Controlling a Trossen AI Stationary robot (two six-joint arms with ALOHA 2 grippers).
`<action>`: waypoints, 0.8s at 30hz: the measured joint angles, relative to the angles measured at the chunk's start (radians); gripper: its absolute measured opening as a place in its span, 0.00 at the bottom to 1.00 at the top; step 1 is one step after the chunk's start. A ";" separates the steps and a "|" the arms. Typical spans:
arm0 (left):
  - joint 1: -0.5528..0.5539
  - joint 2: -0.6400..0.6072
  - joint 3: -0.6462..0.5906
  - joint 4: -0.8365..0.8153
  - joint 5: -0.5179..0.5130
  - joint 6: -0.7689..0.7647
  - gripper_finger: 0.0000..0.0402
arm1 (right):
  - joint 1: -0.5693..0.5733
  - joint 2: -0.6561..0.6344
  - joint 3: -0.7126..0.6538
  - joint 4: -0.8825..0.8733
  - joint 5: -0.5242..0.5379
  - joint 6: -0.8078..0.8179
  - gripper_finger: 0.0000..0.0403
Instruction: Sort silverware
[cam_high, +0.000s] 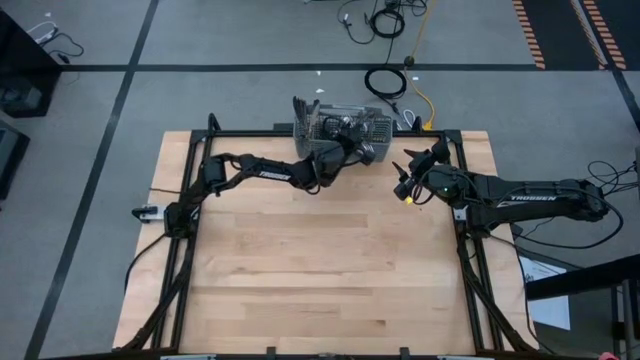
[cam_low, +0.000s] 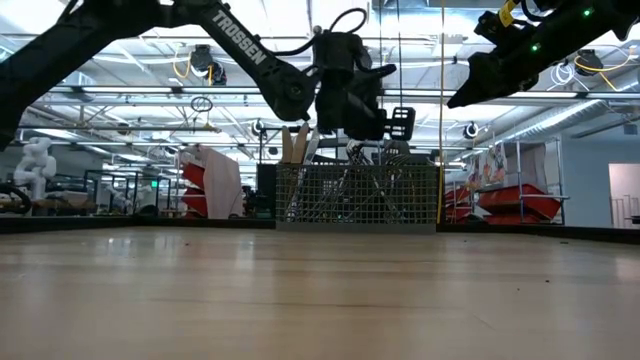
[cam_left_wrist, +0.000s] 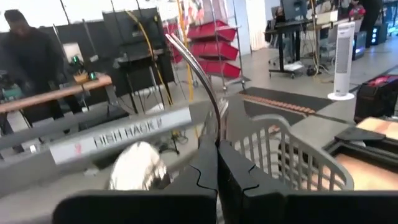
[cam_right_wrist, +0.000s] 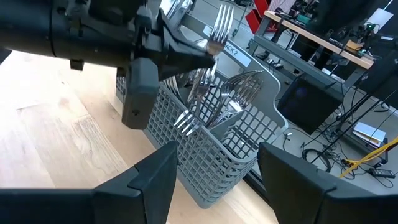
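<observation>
A: Where is the silverware (cam_right_wrist: 214, 102) found?

B: Most of it is stood upright in the grey mesh basket (cam_high: 340, 125) at the far edge of the table (cam_high: 320, 260), near the middle of that edge. Forks are seen with their tines pointing up, crowded together in the compartments.

A: And what is held by the left gripper (cam_right_wrist: 208, 53)?

B: One fork (cam_right_wrist: 221, 28) is pinched by it. The fingers (cam_left_wrist: 205, 177) are seen pressed fully together in the left wrist view, with the slim handle clamped between the tips and curving away beyond them. In the right wrist view the fork's tines are shown standing above the jaws, raised clear of the other pieces and directly over the basket.

A: Is the fork touching the rest?

B: That cannot be told; it is seen only as higher than the pieces in the basket.

A: How is the right gripper (cam_high: 403, 185) placed?

B: It is hung above the table just beside the basket's right side, well above the board in the low view. Its jaws are about half open and nothing is held between them; the basket and the silverware are seen beyond the gap, apart from both fingers.
</observation>
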 joint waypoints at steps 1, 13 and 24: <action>0.003 0.000 0.000 -0.018 0.002 -0.022 0.01 | 0.000 0.000 0.000 0.000 0.000 0.000 0.53; 0.011 -0.006 0.000 -0.115 0.190 -0.037 0.25 | 0.000 0.000 0.000 0.012 -0.038 -0.008 0.53; -0.001 -0.188 0.000 -0.309 0.297 0.008 0.44 | 0.000 -0.103 0.002 0.088 -0.155 -0.098 0.53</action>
